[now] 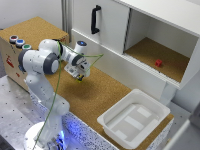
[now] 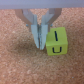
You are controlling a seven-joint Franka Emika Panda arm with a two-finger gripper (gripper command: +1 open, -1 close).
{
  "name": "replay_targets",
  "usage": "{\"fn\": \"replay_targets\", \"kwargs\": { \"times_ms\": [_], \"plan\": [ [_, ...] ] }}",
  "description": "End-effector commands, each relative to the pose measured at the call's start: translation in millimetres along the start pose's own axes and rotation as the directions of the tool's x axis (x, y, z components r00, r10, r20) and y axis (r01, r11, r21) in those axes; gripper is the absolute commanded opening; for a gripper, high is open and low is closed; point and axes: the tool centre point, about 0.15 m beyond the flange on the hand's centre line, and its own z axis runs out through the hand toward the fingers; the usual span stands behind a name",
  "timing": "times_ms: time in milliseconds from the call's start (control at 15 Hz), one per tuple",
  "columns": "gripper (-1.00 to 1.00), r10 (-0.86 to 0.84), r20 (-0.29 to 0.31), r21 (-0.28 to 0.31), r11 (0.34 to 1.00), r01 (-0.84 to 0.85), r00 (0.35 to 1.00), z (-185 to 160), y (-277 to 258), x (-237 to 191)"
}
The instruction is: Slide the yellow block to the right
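Note:
The yellow block (image 2: 56, 42) is a small bright cube with black marks on its faces, resting on the cork surface (image 2: 20, 65). In the wrist view my gripper (image 2: 40, 45) is low over the cork right beside the block. Its two fingers (image 2: 36, 34) are pressed close together with nothing between them, and the block lies against the outer side of one finger. In the exterior view the gripper (image 1: 77, 74) hangs low over the cork counter (image 1: 100, 90), toward the exterior view's left. The block shows there only as a small yellow patch just under the gripper.
A white tray (image 1: 116, 129) sits at the counter's end on the exterior view's right. A small red block (image 1: 158, 63) lies inside the open cupboard (image 1: 150, 50). A closed door with a black handle (image 1: 95, 20) stands behind. A cork box with buttons (image 1: 20, 42) is on the exterior view's left.

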Motion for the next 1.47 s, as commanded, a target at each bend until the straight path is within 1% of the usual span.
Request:
{"fn": "replay_targets", "kwargs": {
  "times_ms": [0,67,200,267,600,867,933,1067,1133,1200,1267,1333,1400],
  "plan": [
    [-1.0,0.032,0.025,-0.049,0.998,-0.031,0.999,1.2,33.0,2.4],
    [-1.0,0.051,0.025,-0.057,0.997,-0.049,0.998,1.7,41.5,2.8],
    [-1.0,0.114,0.018,-0.045,0.993,-0.113,0.993,-1.1,63.1,3.9],
    [-1.0,0.13,0.014,-0.052,0.99,-0.129,0.991,-3.1,72.1,3.8],
    [-1.0,0.18,0.012,-0.116,0.977,-0.177,0.984,-11.2,115.9,0.1],
    [-1.0,0.201,0.008,-0.148,0.969,-0.198,0.98,-18.2,140.4,-6.8],
    [-1.0,0.194,0.005,-0.14,0.971,-0.192,0.981,-20.6,140.6,-8.3],
    [-1.0,0.169,-0.024,-0.098,0.981,-0.17,0.985,-32.3,126.9,-9.5],
    [-1.0,0.172,-0.039,-0.043,0.984,-0.173,0.984,-40.0,122.4,-10.1],
    [-1.0,0.164,-0.06,-0.014,0.986,-0.165,0.985,-50.6,118.2,-11.0],
    [-1.0,0.144,-0.089,0.012,0.99,-0.143,0.986,-69.7,113.6,-13.5],
    [-1.0,0.117,-0.091,0.009,0.993,-0.116,0.989,-85.3,110.9,-15.4],
    [1.0,0.068,-0.083,-0.025,0.997,-0.07,0.994,-99.1,106.8,-17.1]
  ]
}}
